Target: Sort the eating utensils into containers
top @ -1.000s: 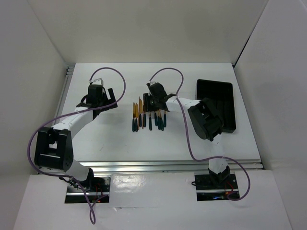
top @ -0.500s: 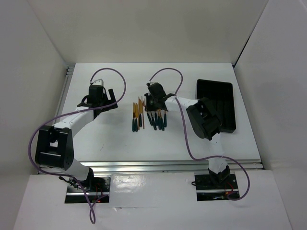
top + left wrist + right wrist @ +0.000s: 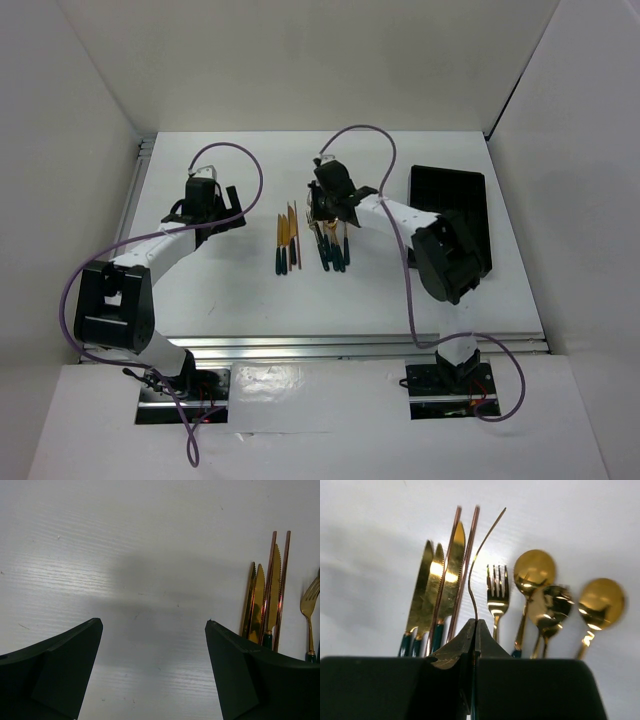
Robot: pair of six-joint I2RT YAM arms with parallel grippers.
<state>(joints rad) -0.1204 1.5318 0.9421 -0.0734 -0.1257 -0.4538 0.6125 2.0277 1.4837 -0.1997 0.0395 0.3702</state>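
The right gripper (image 3: pixel 475 630) has its jaws pinched tight on one slim gold utensil (image 3: pixel 470 582), seen edge-on and curving away; what kind it is cannot be told. Beneath it on the white table (image 3: pixel 150 540) lie knives (image 3: pixel 432 585), two sticks (image 3: pixel 465 570), a fork (image 3: pixel 496 592) and spoons (image 3: pixel 534 570). The left gripper (image 3: pixel 152 621) hangs wide apart, holding nothing. The black tray (image 3: pixel 455 200) sits well apart, to the right.

We see our black right gripper (image 3: pixel 475 630), clamped on a slim curved gold utensil (image 3: pixel 470 580), shift toward the white bench's (image 3: pixel 580 525) far edge, raising it, while the arm's elbow (image 3: pixel 450 260) swings toward the right edge.
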